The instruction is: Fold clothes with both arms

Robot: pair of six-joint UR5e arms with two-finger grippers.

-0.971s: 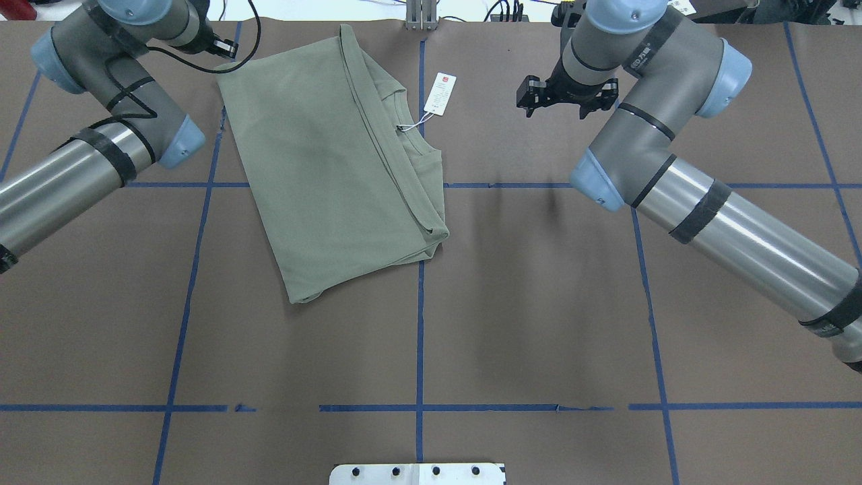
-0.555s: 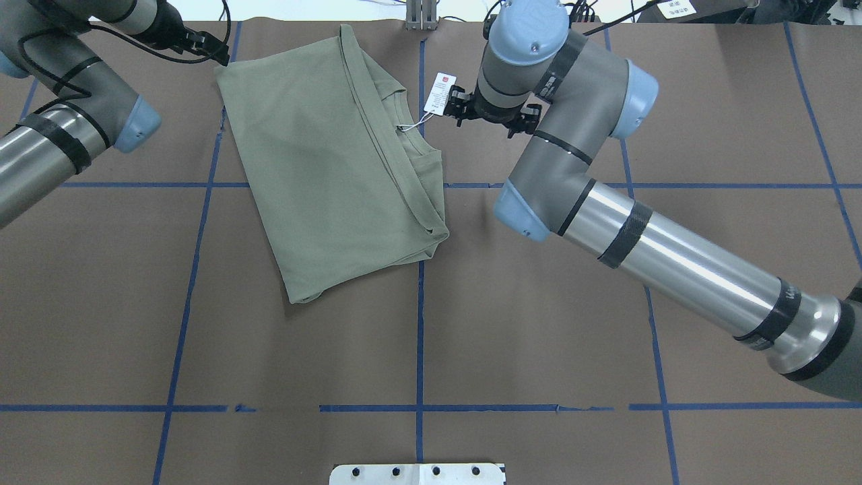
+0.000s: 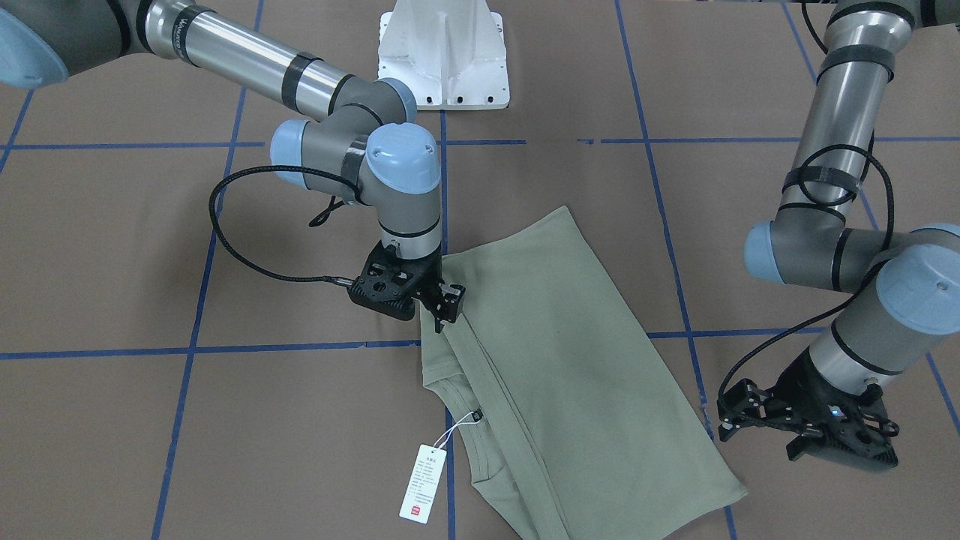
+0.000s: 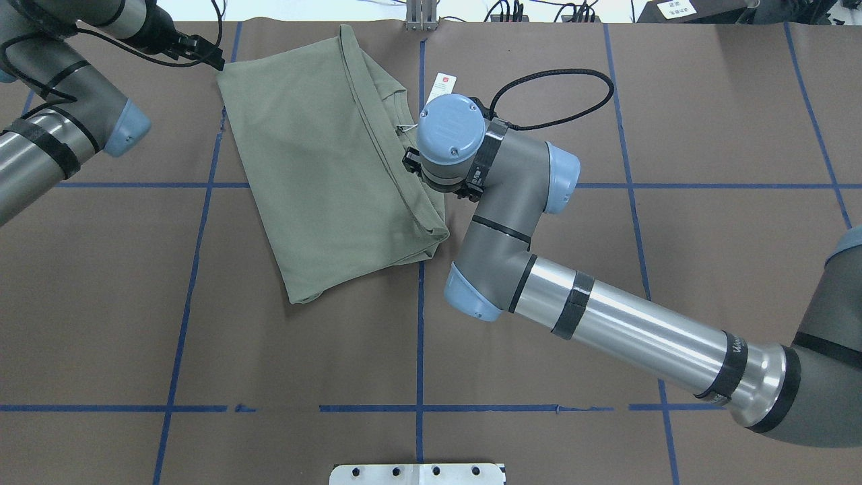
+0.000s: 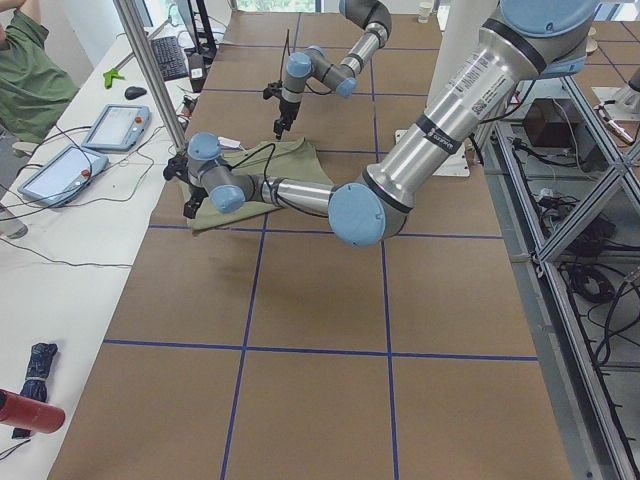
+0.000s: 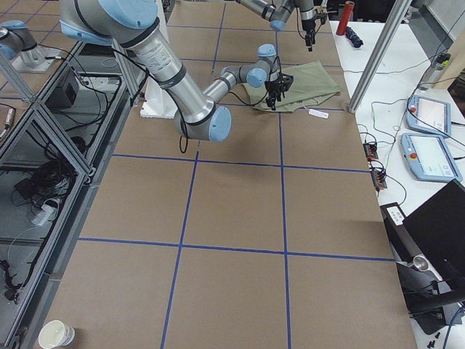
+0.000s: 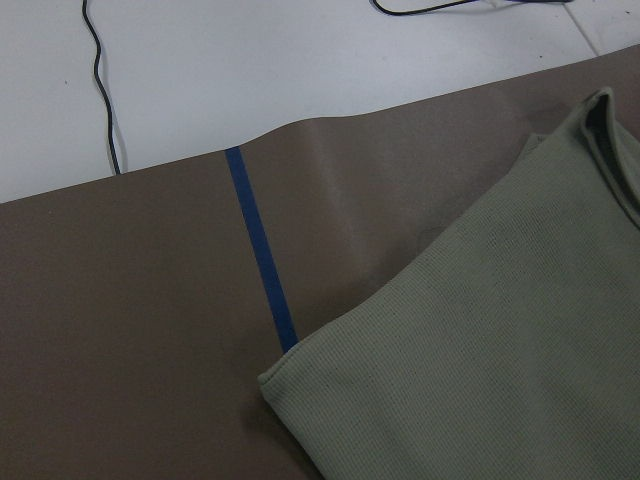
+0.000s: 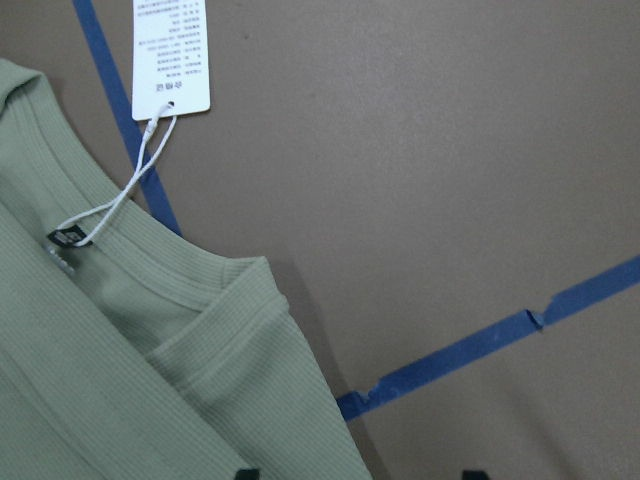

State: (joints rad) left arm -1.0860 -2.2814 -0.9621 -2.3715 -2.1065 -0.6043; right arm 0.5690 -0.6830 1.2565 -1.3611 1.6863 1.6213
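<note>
The sage-green shirt [image 4: 323, 162] lies folded on the brown table, neckline toward its right edge, and also shows in the front view [image 3: 570, 375]. Its white-and-red hang tag [image 4: 443, 83] lies on the table beside the neckline [image 8: 170, 50]. My right gripper [image 3: 448, 304] is open and empty, just above the shirt's right edge near the collar; in the overhead view its wrist hides it. My left gripper [image 3: 726, 421] looks open and empty, beside the shirt's far left corner [image 4: 214, 59]. The left wrist view shows that corner [image 7: 300, 375] with no fingers in view.
The white pedestal base [image 3: 444, 60] stands at the table's near edge. Blue tape lines [image 4: 419, 337] grid the brown cover. A metal post [image 4: 421, 13] stands at the far edge. Tablets [image 5: 115, 125] and cables lie on the white side bench.
My right arm swung in from the far right, its gripper moving past the hang tag to the shirt's right edge. My left arm drew back to the left, its gripper staying near the far left corner.
</note>
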